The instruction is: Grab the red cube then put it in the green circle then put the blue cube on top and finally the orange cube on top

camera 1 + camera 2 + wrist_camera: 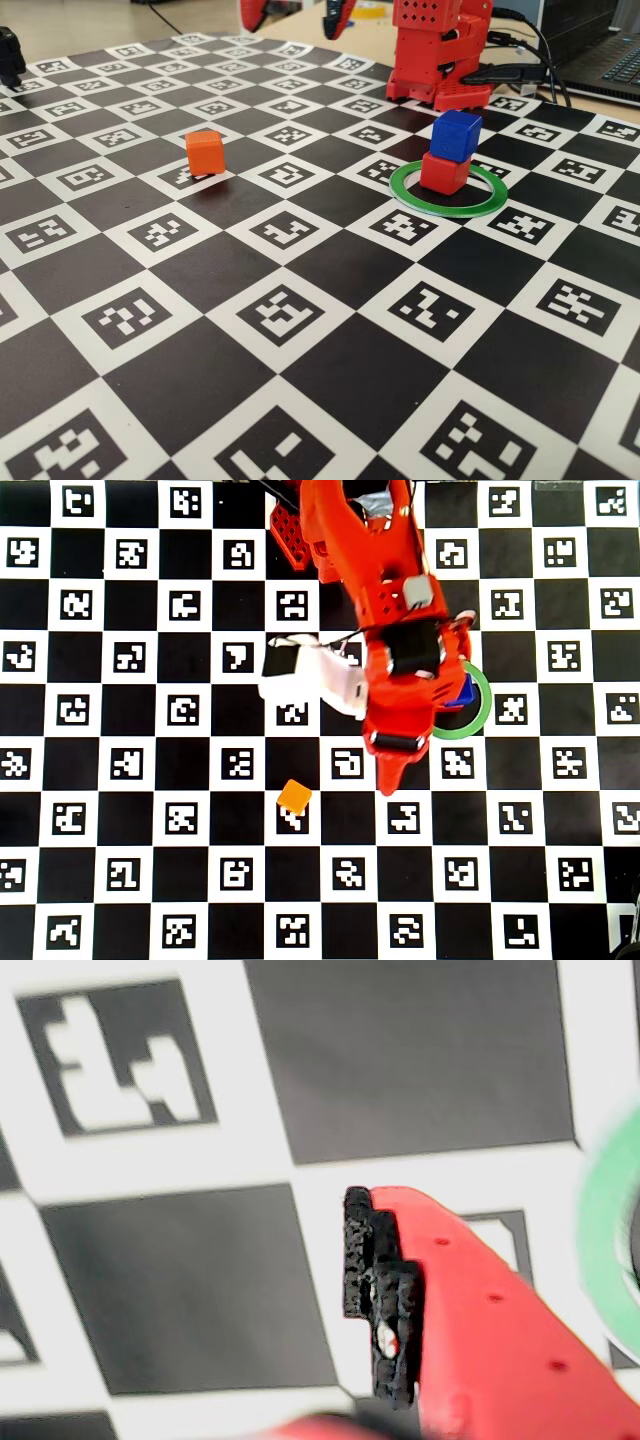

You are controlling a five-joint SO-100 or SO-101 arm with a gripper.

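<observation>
In the fixed view the red cube (445, 173) sits inside the green circle (405, 190), and the blue cube (456, 135) rests on top of it, turned slightly. The orange cube (204, 152) stands alone on the board to the left. From overhead, only a corner of the blue cube (463, 690) shows beside the arm, over the green circle (482, 716); the red cube is hidden there. The orange cube (294, 797) lies left of and below my gripper (390, 780). The wrist view shows my gripper (250, 1290) open and empty above the board, one padded finger (380, 1300) visible, the green circle (610, 1220) at the right edge.
The checkerboard mat (300, 330) with printed markers covers the table. The red arm base (440, 50) stands at the far edge behind the stack, with cables and a laptop (600, 50) to its right. A white block on the arm (310, 675) overhangs the board.
</observation>
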